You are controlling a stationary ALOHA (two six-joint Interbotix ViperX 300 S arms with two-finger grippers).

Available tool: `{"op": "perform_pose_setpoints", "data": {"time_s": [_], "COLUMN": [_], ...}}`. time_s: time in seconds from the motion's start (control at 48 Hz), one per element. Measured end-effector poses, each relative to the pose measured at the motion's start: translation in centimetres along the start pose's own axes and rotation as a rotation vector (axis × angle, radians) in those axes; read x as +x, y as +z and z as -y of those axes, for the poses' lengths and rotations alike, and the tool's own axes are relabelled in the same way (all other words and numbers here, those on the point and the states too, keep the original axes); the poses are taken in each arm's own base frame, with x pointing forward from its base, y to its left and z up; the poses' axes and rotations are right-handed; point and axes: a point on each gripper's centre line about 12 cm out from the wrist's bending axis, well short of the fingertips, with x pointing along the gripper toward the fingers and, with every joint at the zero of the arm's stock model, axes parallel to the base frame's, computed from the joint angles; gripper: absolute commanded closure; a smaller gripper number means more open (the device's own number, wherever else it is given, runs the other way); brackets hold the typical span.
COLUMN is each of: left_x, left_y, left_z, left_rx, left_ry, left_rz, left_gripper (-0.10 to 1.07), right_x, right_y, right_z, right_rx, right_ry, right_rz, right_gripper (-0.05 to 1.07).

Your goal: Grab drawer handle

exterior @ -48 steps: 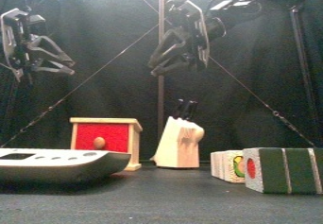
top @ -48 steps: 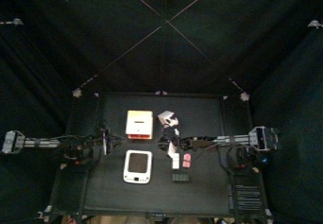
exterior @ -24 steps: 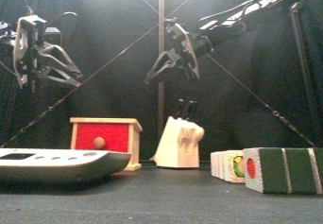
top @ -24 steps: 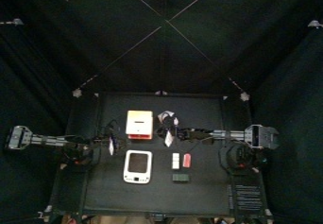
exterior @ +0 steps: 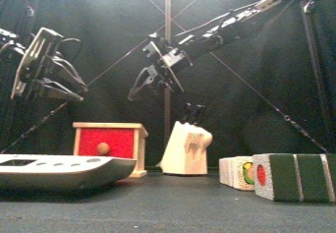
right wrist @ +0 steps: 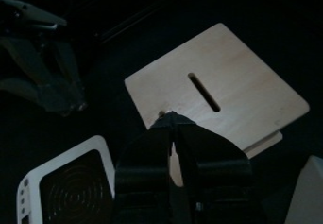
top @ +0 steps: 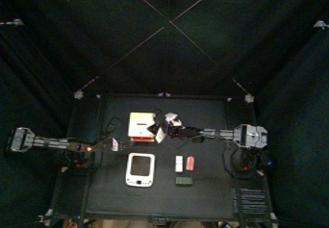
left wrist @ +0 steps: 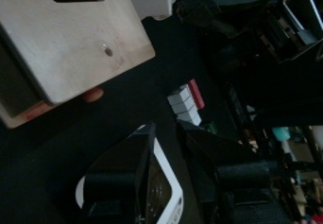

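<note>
— One drawer [exterior: 109,149] sits on the black table [exterior: 184,203], toward the back left, red front with a small round knob [exterior: 102,148] facing the front camera. From above its top [top: 141,125] shows plain pale wood.

— Where are your grippers?

— Both hang in the air above it, touching nothing. My right gripper [exterior: 155,72] reaches across the middle and hovers over the drawer; my right wrist camera looks down on the pale wooden top [right wrist: 221,91] with a slot in it, and the jaws there stand narrow, nearly together, holding nothing. My left gripper [exterior: 50,72] hangs at the left, jaws spread wide, empty.

— What else stands around?

— Just right of the drawer, a wooden knife block [exterior: 186,147] with dark handles. In front, near the table's front edge, a white tabletop device [exterior: 53,170]. At the right front, a few small blocks [exterior: 282,175], one green-edged with a red dot, with gaps between them.
</note>
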Motion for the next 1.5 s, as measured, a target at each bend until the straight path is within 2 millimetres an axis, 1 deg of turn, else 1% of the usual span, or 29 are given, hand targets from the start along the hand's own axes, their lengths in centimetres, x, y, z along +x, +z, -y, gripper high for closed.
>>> {"op": "perform_pose_setpoints", "data": {"time_s": [0.125,0.292,0.562,0.771,1.021,1.375,1.5], "left_x": [0.6,1.3,2.2,2.9,3.6,4.7,5.3], "left_y": [-0.4,-0.8,-0.8,-0.7,-1.1,-1.1,-1.0], "left_z": [-0.6,-1.2,-1.2,-1.4,-1.8,-2.0,-1.9], "left_rx": [0.003,0.005,-0.006,-0.032,-0.035,-0.034,-0.035], "left_ry": [0.041,0.084,0.118,0.153,0.19,0.225,0.236], "left_rz": [-0.012,-0.02,-0.012,0.005,-0.009,-0.011,-0.007], "left_gripper": [0.3,0.28,0.14,0.14,0.14,0.14,0.14], "right_x": [0.9,1.3,2.1,2.9,3.8,4.0,4.4], "right_y": [0.1,0.1,0.2,-0.2,-0.5,-0.5,-0.4], "right_z": [0.3,0.5,0.5,0.7,1.3,1.7,1.9], "right_rx": [-0.006,-0.008,-0.004,-0.004,-0.004,-0.001,0.001], "right_ry": [-0.037,-0.056,-0.064,-0.076,-0.113,-0.129,-0.138], "right_rz": [-0.015,-0.021,-0.024,-0.036,-0.056,-0.061,-0.062], "right_gripper": [0.75,0.75,0.75,0.75,0.75,0.75,0.75]}}
